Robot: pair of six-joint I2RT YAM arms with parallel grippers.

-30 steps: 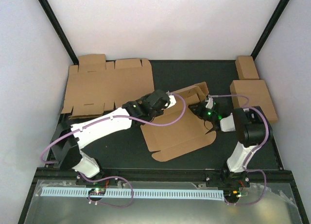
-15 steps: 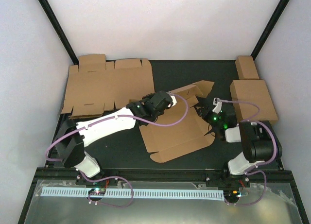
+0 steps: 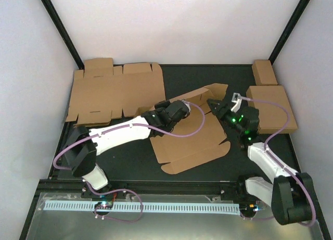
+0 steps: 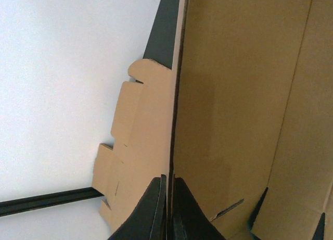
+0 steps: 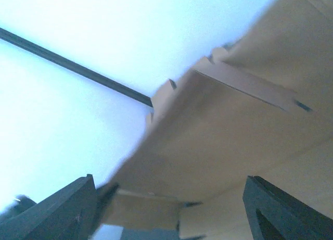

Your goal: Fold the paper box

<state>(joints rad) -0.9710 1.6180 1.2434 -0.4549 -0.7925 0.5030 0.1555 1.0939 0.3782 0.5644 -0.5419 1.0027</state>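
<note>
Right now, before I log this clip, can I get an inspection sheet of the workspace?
Surface: black mat, bare around the work.
Job's things: paper box at centre, mostly flat, far flaps raised.
Clutter: flat cardboard sheet at far left; folded brown boxes at far right.
Pincers: left pincer shut on a raised edge of the paper box; right pincer open, cardboard in front of it, nothing gripped.
Cables: purple cables loop along both arms, the left one over the paper box.
Surroundings: white walls; white slotted strip at the near edge.
</note>
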